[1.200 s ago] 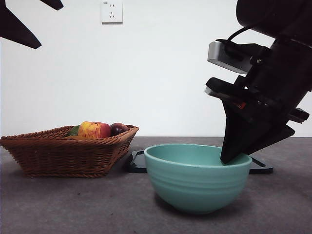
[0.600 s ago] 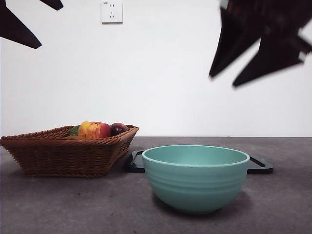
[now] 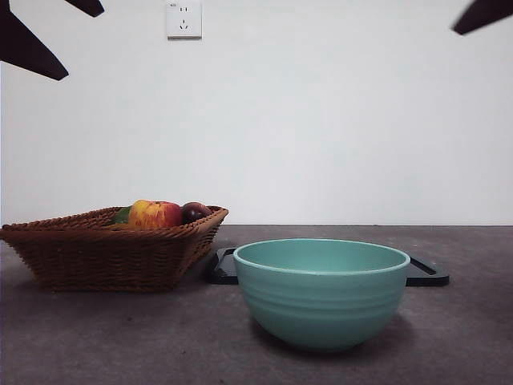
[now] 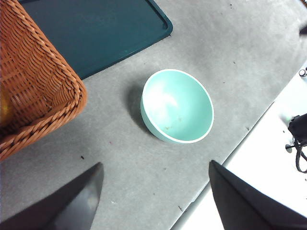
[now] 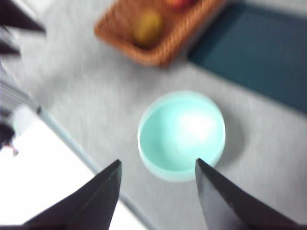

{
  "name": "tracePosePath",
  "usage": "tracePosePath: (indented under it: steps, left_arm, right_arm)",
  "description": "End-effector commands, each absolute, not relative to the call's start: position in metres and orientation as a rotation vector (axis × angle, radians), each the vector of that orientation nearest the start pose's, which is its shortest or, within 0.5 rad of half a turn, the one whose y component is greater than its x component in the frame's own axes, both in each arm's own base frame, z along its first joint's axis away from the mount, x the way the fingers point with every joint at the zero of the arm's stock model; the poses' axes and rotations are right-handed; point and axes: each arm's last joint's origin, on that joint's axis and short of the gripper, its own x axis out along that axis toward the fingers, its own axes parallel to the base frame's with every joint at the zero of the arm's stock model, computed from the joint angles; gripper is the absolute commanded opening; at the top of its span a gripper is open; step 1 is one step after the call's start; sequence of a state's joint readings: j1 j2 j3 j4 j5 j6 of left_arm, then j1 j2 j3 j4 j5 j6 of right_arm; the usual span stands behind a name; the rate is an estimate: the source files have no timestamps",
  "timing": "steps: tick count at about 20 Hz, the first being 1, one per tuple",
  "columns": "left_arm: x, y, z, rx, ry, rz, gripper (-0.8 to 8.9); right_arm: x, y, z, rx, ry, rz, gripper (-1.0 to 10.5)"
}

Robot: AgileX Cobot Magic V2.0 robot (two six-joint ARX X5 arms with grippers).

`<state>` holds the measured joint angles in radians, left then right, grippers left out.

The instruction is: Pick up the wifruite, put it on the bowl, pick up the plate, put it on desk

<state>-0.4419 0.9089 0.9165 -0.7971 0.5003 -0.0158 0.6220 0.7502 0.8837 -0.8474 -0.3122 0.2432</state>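
The bowl [image 3: 321, 292] is seen bare inside on the desk [image 3: 120, 337]; an apple [image 3: 155, 213] is held in the basket [image 3: 104, 249]. Both the left gripper [image 4: 156, 191] and the right gripper [image 5: 158, 187] are partly open and carry nothing.

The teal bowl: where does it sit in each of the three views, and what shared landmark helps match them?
Front view: the bowl stands low, right of centre, nearest the camera.
Left wrist view: the bowl sits near the middle, seen from above, nothing visible inside.
Right wrist view: the bowl is central and blurred, above the right gripper with open jaws.
Shared landmark: the wicker basket beside the dark tray.
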Motion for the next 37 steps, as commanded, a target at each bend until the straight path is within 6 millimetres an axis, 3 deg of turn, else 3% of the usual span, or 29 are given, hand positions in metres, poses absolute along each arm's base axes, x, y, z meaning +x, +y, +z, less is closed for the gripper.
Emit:
tracePosePath:
  steps: [1,14,16,19,20,37]
  left_arm:
    - [0.1467,-0.0859,0.3135,-0.026,0.8,-0.901,3.44]
    - [0.1466,-0.0859,0.3135,-0.026,0.801,-0.901,3.36]
    - [0.1466,-0.0859,0.3135,-0.026,0.801,-0.901,2.42]
    - [0.1466,-0.0859,0.3135,-0.026,0.801,-0.901,0.19]
    - [0.1466,-0.0859,0.3135,-0.026,0.801,-0.901,0.07]
    - [0.1469,-0.086,0.3137,-0.027,0.797,-0.902,0.07]
  right_arm:
    - [0.098,0.0826,0.3169,0.083,0.838,0.812,2.5]
    - [0.0968,0.0817,0.3176,0.08,0.83,0.815,2.5]
    - [0.0967,0.0817,0.3176,0.08,0.83,0.815,2.1]
    - [0.0968,0.0818,0.3176,0.07,0.826,0.819,0.1]
    - [0.0968,0.0818,0.3176,0.066,0.824,0.821,0.1]
    - [0.097,0.0819,0.318,0.062,0.816,0.825,0.1]
